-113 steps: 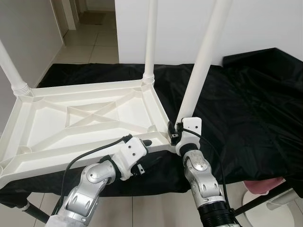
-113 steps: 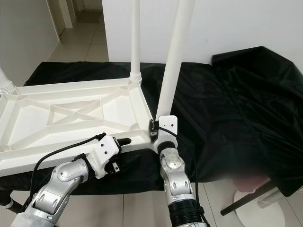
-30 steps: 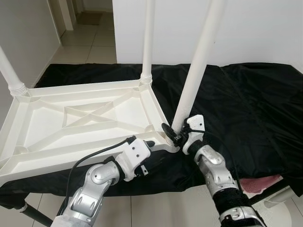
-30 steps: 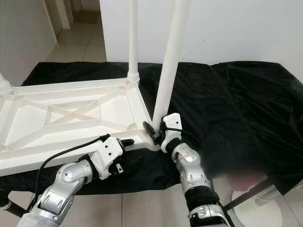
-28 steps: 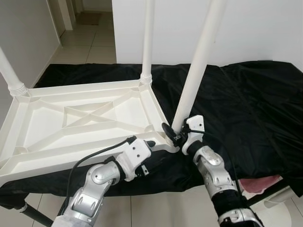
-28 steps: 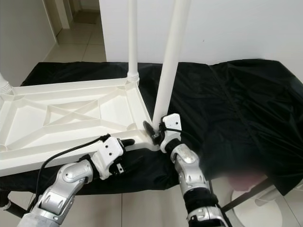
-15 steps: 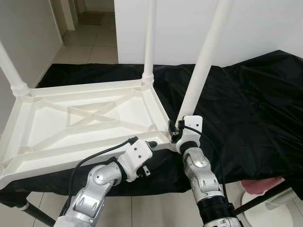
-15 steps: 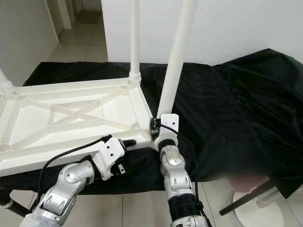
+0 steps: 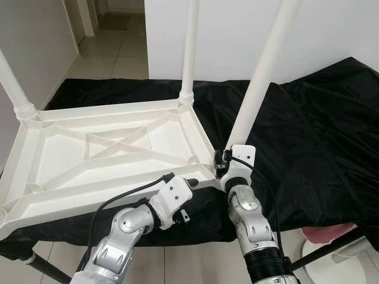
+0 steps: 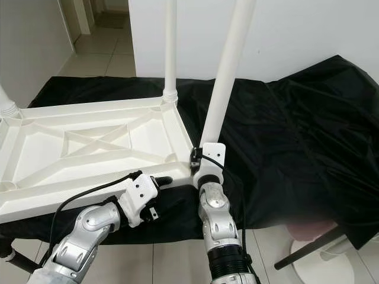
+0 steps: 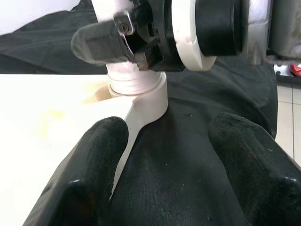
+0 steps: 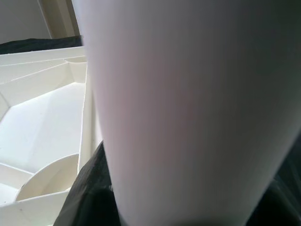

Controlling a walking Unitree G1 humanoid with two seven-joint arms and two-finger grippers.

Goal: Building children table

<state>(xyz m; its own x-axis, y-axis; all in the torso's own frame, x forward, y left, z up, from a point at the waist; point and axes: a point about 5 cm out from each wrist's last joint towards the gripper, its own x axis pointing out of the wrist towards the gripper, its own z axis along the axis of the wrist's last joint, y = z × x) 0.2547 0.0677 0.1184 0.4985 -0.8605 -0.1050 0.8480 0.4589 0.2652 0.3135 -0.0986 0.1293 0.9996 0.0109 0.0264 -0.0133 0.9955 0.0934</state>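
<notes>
Left eye view: a white plastic tabletop (image 9: 112, 151) lies upside down on a bench covered with a black cloth (image 9: 308, 136), its ribbed underside facing up. Three white legs rise from its corners: a far leg (image 9: 189, 53), a leg at the left edge (image 9: 13, 83), and a near leg (image 9: 263, 77) that leans a little to the right at the corner closest to the robot. The right gripper (image 9: 224, 167) sits at the foot of that near leg, its jaws clamped around the leg just above the corner socket. The left gripper (image 9: 185, 188) rests by the tabletop's near rim, just left of the same corner. In the left wrist view its jaws stand apart, one finger (image 11: 96, 155) beside the white rim and the other over the cloth, holding nothing.
</notes>
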